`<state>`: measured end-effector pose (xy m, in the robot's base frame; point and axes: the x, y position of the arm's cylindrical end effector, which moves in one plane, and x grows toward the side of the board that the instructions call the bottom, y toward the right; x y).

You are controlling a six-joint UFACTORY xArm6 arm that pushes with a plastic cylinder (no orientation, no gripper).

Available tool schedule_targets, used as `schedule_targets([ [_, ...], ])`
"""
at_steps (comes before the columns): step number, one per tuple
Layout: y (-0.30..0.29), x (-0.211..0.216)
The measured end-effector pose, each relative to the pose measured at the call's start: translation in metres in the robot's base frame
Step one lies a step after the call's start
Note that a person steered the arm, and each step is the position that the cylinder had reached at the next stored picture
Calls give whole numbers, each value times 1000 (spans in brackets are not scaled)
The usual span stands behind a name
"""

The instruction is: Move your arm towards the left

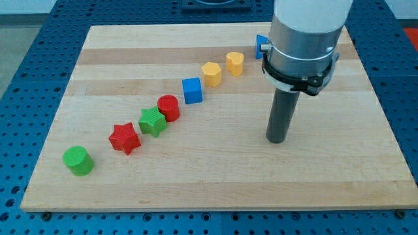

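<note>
Wooden board (pixel 215 186); my tip (pixel 277 140) touching nothing, right of blocks

The arm's grey housing (pixel 307 32) is cut off by the view's top edge. It hides most of a blue block (pixel 262 44) at the board's far side; shape cannot be told. The wooden board's (pixel 366 176) top right corner sits behind the housing.
</note>
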<state>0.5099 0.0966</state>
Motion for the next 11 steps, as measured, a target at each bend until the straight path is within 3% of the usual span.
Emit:
schedule_targets([
  [5,28,20],
  [7,-67,22],
  [11,-89,22],
])
